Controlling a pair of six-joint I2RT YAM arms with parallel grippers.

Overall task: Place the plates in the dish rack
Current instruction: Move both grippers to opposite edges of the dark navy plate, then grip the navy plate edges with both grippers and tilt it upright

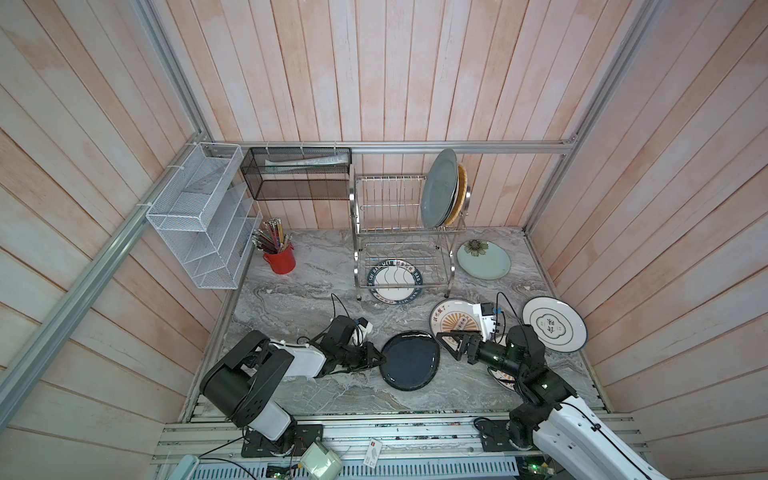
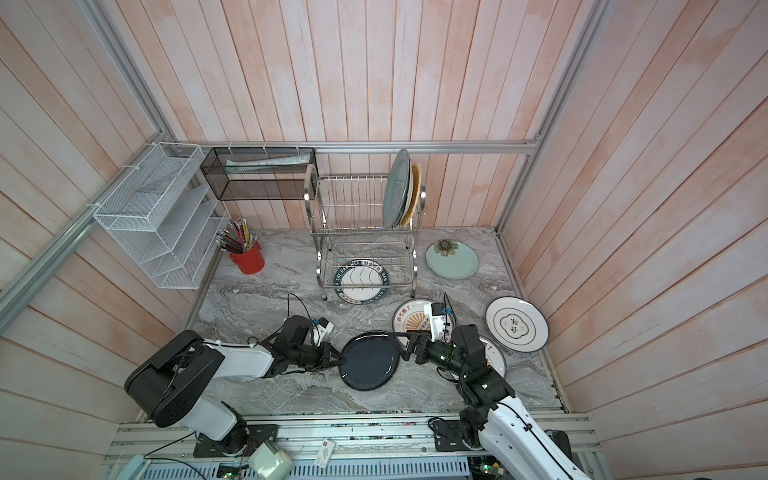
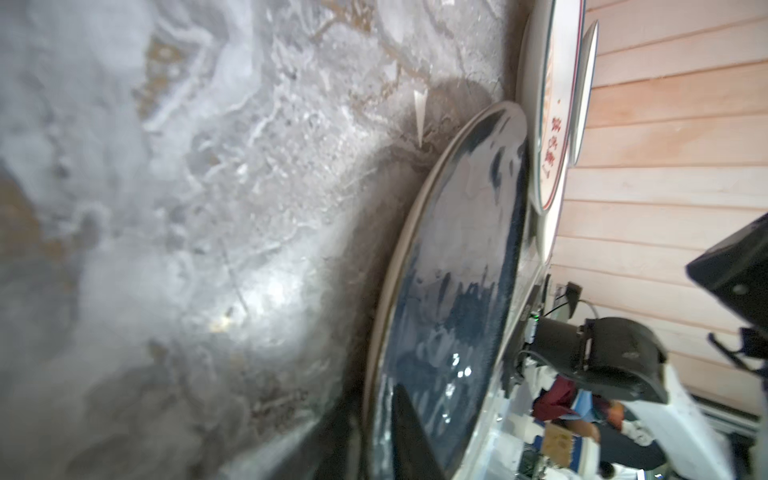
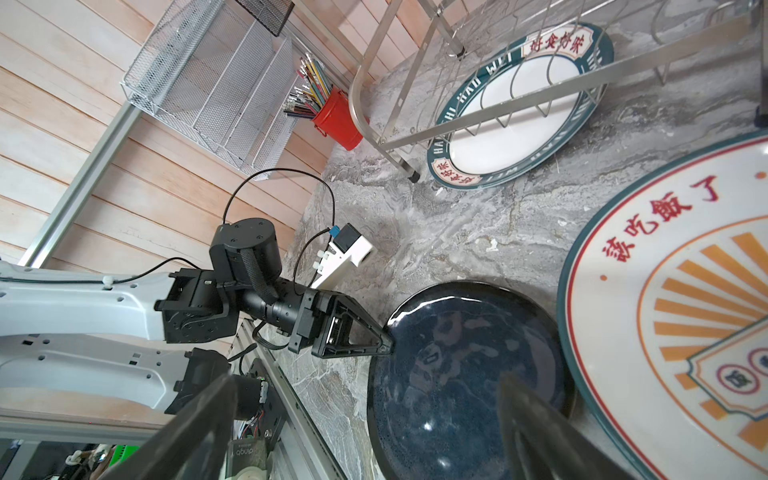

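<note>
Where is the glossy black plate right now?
In both top views the black plate sits front-centre on the marble table, its left rim pinched by the left gripper, the open right gripper at its right edge beside the sunburst plate.

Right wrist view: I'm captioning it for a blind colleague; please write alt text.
The left claw pinches the rim of a black plate on the marble table, framed by the open right claw. A sunburst plate lies beside it; a green-lettered plate lies partly under the rack.
</note>
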